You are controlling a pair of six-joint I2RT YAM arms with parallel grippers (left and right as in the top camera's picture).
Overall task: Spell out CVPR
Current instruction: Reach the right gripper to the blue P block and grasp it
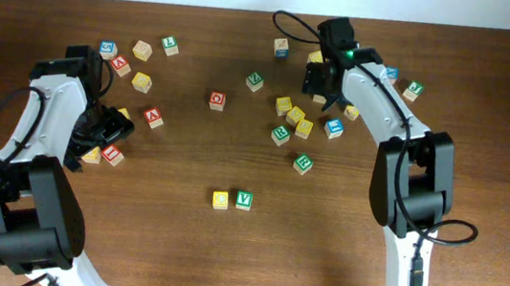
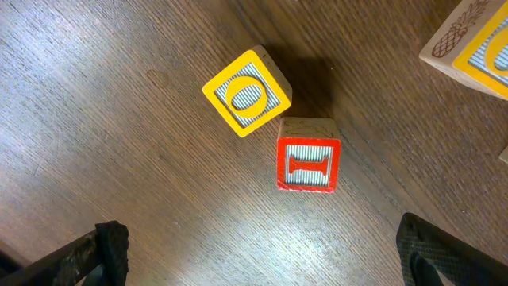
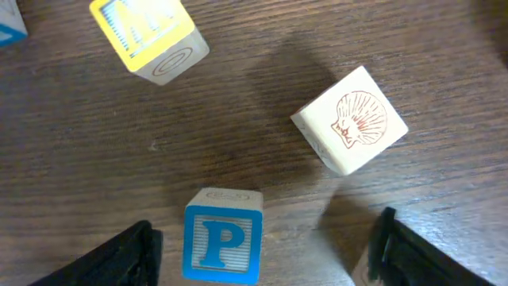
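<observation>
Starting on the left, my left hand (image 2: 260,256) hangs wide open over the table (image 1: 166,248) with nothing in it. A yellow O cube (image 2: 247,92) and a red I cube (image 2: 308,155) lie just beside each other below it, and neither is wanted.

Toward the middle, on the near side, the yellow C cube (image 1: 220,199) and the green V cube (image 1: 244,199) sit side by side, with C on the left. Right of them and a little farther off lies the green R cube (image 1: 302,164), apart from that pair.

At the far right, my right hand (image 3: 266,242) is low over the blue P cube (image 3: 223,237). Its fingers (image 3: 131,254) stand on either side of the cube, partly open. Bare wood shows in both gaps, so it grips nothing yet. The cube sits off centre between them. A shell cube (image 3: 350,119) and a yellow cube (image 3: 151,36) lie just beyond.

I judge the P light, stiff and smooth-faced, likely to twist if pinched on a corner. I would take it by its two flat side faces, square between the pads.
</observation>
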